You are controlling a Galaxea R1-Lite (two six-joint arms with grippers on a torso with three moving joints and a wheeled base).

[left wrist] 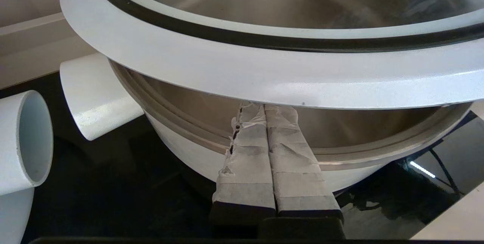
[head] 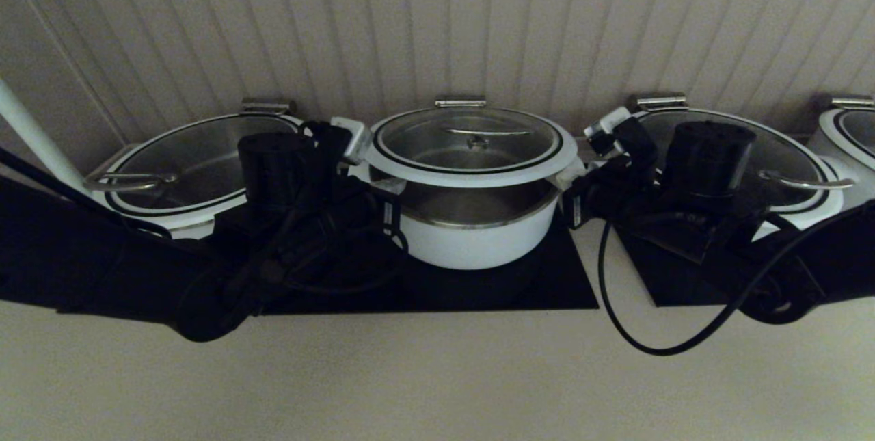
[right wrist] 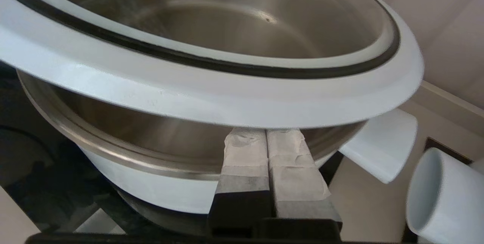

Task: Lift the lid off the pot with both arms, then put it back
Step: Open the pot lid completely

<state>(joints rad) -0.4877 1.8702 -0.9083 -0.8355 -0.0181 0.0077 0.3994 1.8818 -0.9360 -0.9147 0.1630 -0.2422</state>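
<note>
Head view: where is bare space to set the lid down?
Bare counter lies in front of the black mats. The back row is crowded: the pot, other pots either side, and both tools, left tool and right tool, under the raised lid.

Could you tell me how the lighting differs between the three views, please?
Head view: dim, the arms nearly black silhouettes beside the raised lid. Left wrist view: bright, with a streak of glare on the black surface. Right wrist view: bright, soft sheen inside the pot.
</note>
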